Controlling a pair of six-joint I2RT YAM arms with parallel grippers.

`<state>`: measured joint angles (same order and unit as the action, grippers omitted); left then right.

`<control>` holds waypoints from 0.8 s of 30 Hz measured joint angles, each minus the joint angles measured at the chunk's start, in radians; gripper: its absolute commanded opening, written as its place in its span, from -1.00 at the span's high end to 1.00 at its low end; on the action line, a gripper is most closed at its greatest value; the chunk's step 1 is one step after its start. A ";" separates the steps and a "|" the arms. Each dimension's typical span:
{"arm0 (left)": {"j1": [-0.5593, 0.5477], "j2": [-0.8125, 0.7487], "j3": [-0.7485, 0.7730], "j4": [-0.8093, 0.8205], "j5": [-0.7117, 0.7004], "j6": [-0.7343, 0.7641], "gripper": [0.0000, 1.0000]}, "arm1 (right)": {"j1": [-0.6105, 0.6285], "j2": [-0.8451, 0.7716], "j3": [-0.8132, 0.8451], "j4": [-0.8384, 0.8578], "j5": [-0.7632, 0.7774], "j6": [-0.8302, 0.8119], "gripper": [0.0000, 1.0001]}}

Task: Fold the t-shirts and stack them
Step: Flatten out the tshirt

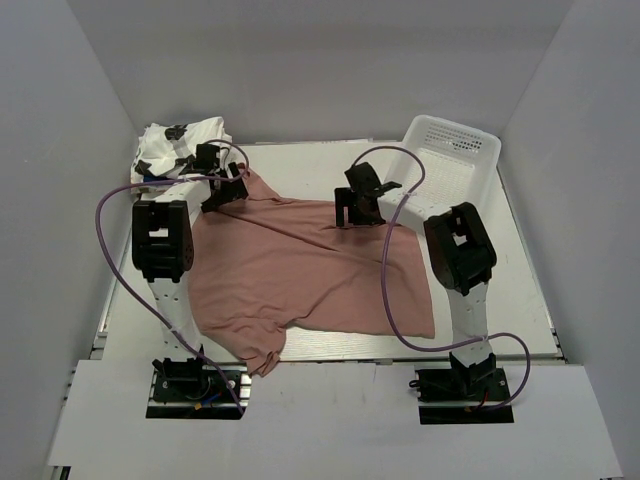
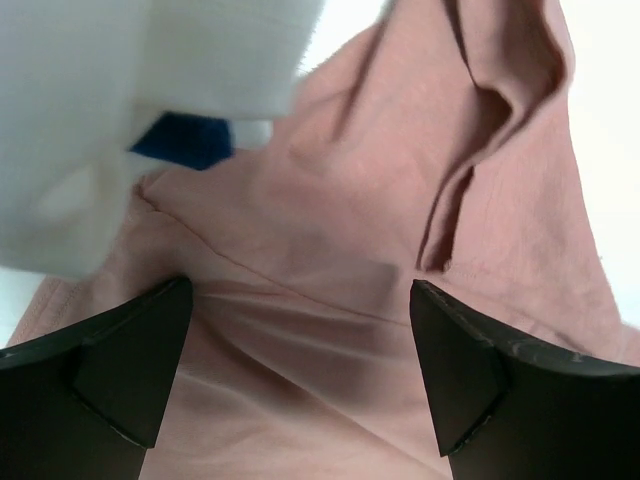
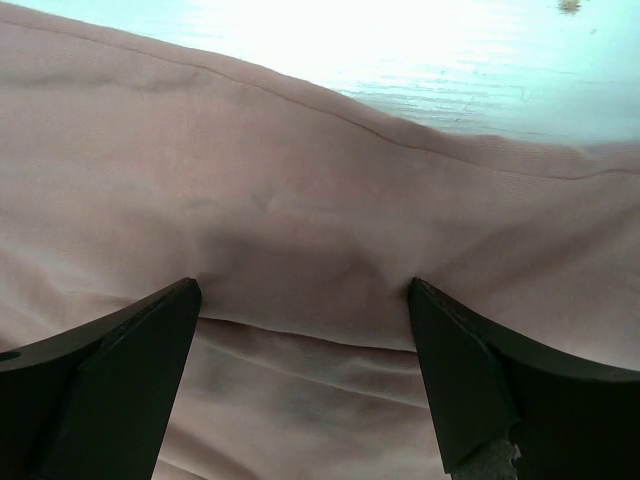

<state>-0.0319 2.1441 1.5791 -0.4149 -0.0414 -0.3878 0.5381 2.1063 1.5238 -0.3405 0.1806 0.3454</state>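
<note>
We overlook the table (image 1: 520, 290) from above and behind. Both wrist cameras peer close between pincer fingers (image 2: 120, 360) at one pink shirt (image 1: 300, 270).

Pink shirt (image 1: 310, 270): large, plain dusty pink, unfolded. Spread mostly flat across the middle of the worktop (image 1: 520, 290), wrinkled, with one long diagonal crease. A sleeve lies crumpled at the near edge, left of centre. Far-left corner is bunched into raised folds.

White shirt (image 1: 180, 145): black print, folded on top of a stack at the far-left corner, touching the pink corner.

Blue shirt (image 2: 185, 140): only a sliver shows under the white one.
</note>
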 measured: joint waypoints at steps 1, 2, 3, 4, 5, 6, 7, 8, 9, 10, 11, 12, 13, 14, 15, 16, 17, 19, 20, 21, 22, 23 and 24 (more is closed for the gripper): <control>-0.002 0.000 0.000 0.000 0.011 0.014 -1.00 | 0.000 -0.001 0.000 -0.001 0.004 0.004 -0.81; -0.003 -0.001 0.000 -0.002 0.027 0.030 -1.00 | -0.001 -0.002 0.000 -0.004 0.010 0.007 -0.81; -0.003 -0.002 0.000 -0.003 0.044 0.045 -1.00 | -0.002 -0.003 0.002 -0.011 0.018 0.008 -0.81; -0.003 -0.004 0.000 -0.004 0.067 0.058 -1.00 | -0.002 -0.005 0.006 -0.022 0.028 0.008 -0.81; -0.003 -0.006 0.000 -0.006 0.095 0.068 -1.00 | -0.003 -0.008 0.009 -0.031 0.040 0.008 -0.81; -0.005 -0.009 0.000 -0.010 0.121 0.079 -1.00 | -0.004 -0.013 0.012 -0.038 0.051 0.007 -0.81; -0.007 -0.014 -0.001 -0.015 0.150 0.088 -1.00 | -0.006 -0.023 0.013 -0.047 0.063 0.007 -0.81; -0.011 -0.021 -0.001 -0.020 0.167 0.093 -1.00 | -0.009 -0.035 0.013 -0.054 0.072 0.007 -0.81; -0.015 -0.031 -0.001 -0.026 0.188 0.100 -1.00 | -0.012 -0.050 0.013 -0.060 0.083 0.006 -0.81; -0.020 -0.046 -0.003 -0.030 0.207 0.103 -1.00 | -0.016 -0.068 0.013 -0.062 0.092 0.006 -0.81; -0.025 -0.063 -0.005 -0.031 0.224 0.107 -1.00 | -0.021 -0.085 0.013 -0.064 0.099 0.005 -0.81; -0.032 -0.089 -0.016 -0.026 0.238 0.110 -1.00 | -0.022 -0.107 0.013 -0.065 0.104 -0.001 -0.81; -0.038 -0.128 -0.035 -0.025 0.254 0.111 -1.00 | -0.024 -0.128 0.013 -0.066 0.106 -0.012 -0.81; -0.045 -0.171 -0.059 -0.022 0.273 0.111 -1.00 | -0.027 -0.153 0.010 -0.063 0.106 -0.021 -0.81; -0.052 -0.212 -0.084 -0.014 0.288 0.108 -1.00 | -0.028 -0.174 0.005 -0.060 0.106 -0.028 -0.81; -0.059 -0.260 -0.114 -0.005 0.306 0.103 -1.00 | -0.028 -0.198 -0.003 -0.060 0.104 -0.035 -0.81; -0.068 -0.310 -0.153 0.016 0.323 0.097 -1.00 | -0.028 -0.224 -0.018 -0.051 0.100 -0.042 -0.81; -0.086 -0.407 -0.235 0.050 0.350 0.075 -1.00 | -0.028 -0.282 -0.069 -0.026 0.099 -0.055 -0.81; -0.095 -0.451 -0.284 0.076 0.360 0.064 -1.00 | -0.028 -0.309 -0.100 -0.015 0.098 -0.064 -0.81; -0.105 -0.491 -0.336 0.101 0.370 0.050 -1.00 | -0.028 -0.328 -0.122 -0.007 0.098 -0.072 -0.81; -0.115 -0.522 -0.388 0.124 0.378 0.032 -1.00 | -0.027 -0.341 -0.140 0.001 0.098 -0.087 -0.81; -0.126 -0.544 -0.438 0.150 0.394 0.013 -1.00 | -0.027 -0.343 -0.145 0.007 0.097 -0.097 -0.81; -0.134 -0.555 -0.484 0.183 0.412 -0.005 -1.00 | -0.028 -0.339 -0.145 0.015 0.096 -0.108 -0.81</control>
<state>-0.1654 1.5890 1.0946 -0.2317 0.3706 -0.3927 0.5102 1.7672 1.3785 -0.3252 0.2768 0.2371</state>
